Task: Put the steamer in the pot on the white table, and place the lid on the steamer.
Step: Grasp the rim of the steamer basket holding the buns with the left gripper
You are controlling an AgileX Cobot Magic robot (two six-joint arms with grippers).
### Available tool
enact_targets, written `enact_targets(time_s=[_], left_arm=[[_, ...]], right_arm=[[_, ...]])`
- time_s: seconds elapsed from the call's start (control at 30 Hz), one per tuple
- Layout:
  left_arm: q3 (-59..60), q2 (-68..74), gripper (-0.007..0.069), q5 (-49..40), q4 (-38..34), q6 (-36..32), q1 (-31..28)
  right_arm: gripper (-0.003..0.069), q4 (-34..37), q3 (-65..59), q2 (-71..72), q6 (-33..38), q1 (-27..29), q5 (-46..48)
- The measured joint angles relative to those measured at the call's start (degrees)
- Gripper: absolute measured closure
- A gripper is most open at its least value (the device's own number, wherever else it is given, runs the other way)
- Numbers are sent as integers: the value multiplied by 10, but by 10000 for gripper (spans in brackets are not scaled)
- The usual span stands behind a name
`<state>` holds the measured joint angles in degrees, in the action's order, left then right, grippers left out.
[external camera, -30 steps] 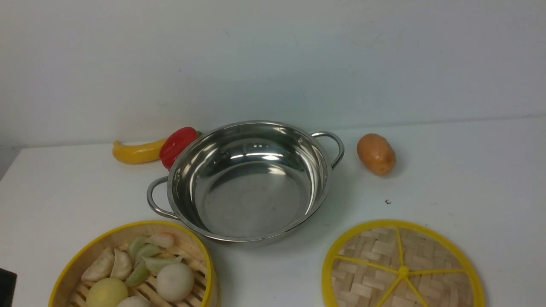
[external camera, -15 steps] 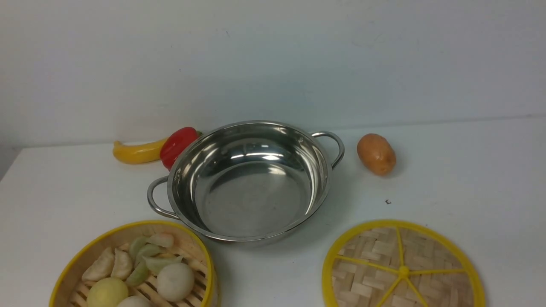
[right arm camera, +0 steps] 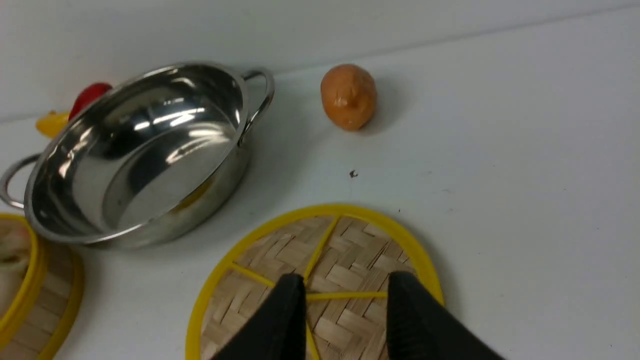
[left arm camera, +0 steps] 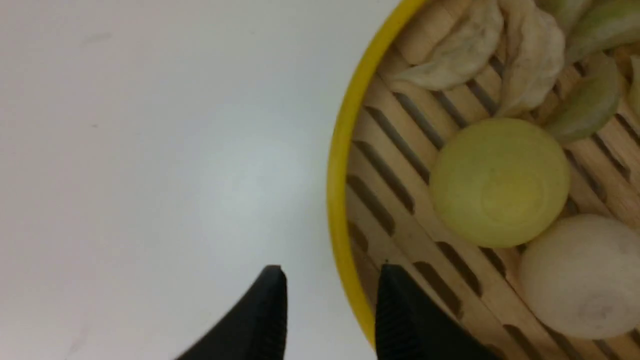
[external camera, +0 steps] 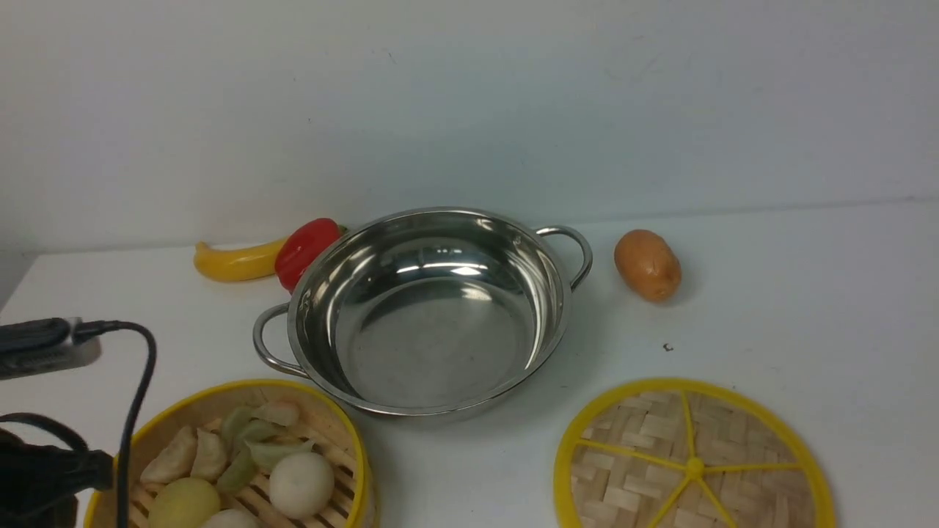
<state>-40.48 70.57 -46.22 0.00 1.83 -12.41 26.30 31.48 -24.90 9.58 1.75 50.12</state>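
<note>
You have the steamer (external camera: 242, 383) standing on the white table (external camera: 770, 330) just beside the pot (external camera: 433, 323), at its near left, with dumplings (external camera: 192, 455) and buns (external camera: 301, 484) inside. The lid (external camera: 693, 462) lies flat at the pot's near right, apart from it. Your left gripper (left arm camera: 331, 270) hangs at the steamer's rim on the side away from the pot, jaws spread across it and pinching nothing, and your right gripper (right arm camera: 347, 277) hovers short of the lid, jaws parted and empty.

left hand (left arm camera: 330, 312) and right hand (right arm camera: 346, 317) both parted
</note>
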Motion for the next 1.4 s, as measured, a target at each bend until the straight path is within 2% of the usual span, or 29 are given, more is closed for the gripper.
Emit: enact_targets(time_s=[0.43,0.5,0.6,0.73,0.9,1.03,1.1,1.23,1.33,1.4], left_arm=[[-1,173,384,114,-5,-9,0],[-1,199,410,128,-5,-9,0],[-10,216,575,131,8,-5,0],[-18,217,597,114,33,0,-1],[-61,184,594,7,81,12,-56],[-116,135,591,-70,98,-18,-95],[-181,96,591,-116,74,-53,-109],[-268,81,591,-150,-27,-115,-96],[-322,101,591,-165,-98,-141,-62],[-361,130,591,-170,-117,-143,-26]], right_arm=[[414,8,27,-6,17,0,43],[414,8,27,-6,17,0,44],[414,8,27,-13,19,0,44],[414,10,28,-27,21,0,48],[414,18,29,-81,47,0,84],[414,21,29,-122,63,0,97],[414,21,29,-148,72,0,97],[414,21,29,-177,75,0,96],[414,21,29,-192,77,0,96],[414,21,29,-199,77,0,96]])
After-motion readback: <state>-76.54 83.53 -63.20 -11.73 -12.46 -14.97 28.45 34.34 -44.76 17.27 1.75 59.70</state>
